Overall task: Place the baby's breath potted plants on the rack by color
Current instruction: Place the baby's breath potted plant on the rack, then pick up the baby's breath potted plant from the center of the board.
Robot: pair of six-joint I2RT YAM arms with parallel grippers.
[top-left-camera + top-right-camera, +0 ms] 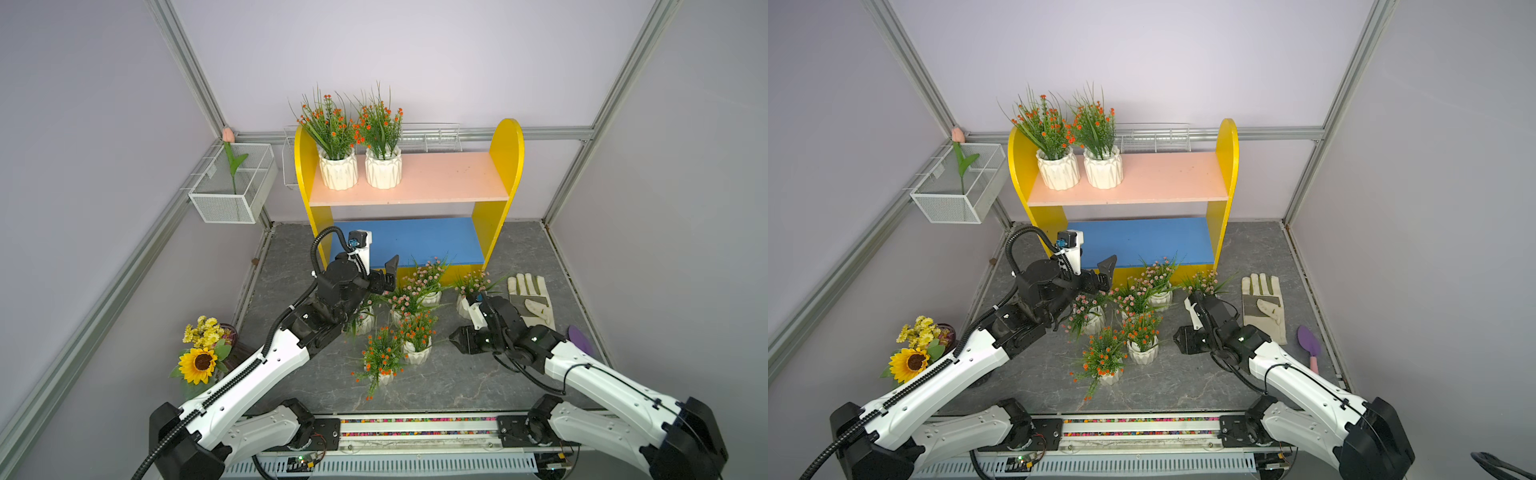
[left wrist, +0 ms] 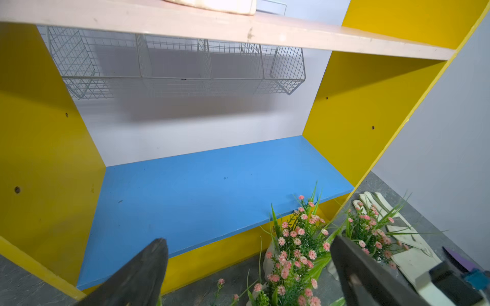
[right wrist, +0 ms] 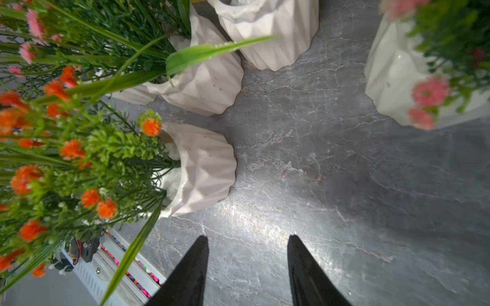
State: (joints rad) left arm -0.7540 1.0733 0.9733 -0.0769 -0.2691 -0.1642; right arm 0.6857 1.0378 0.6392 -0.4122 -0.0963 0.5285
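Note:
The yellow rack (image 1: 505,166) stands at the back. Two orange baby's breath potted plants (image 1: 338,168) (image 1: 383,166) sit on the left of its pink upper board. Its blue lower board (image 2: 212,185) is bare. On the grey floor in front stand two orange plants (image 1: 417,351) (image 1: 382,376) and several pink ones (image 1: 430,282). My left gripper (image 1: 390,274) hangs open above the pink cluster, facing the lower board, and holds nothing. My right gripper (image 1: 455,337) is low and open beside an orange plant's white pot (image 3: 206,169), with only floor between its fingers.
A white work glove (image 1: 532,299) and a purple trowel (image 1: 1308,338) lie at the right. A sunflower bouquet (image 1: 199,361) stands front left. A wire basket (image 1: 232,187) with a tulip hangs on the left wall. Another wire basket (image 2: 180,66) hangs behind the rack.

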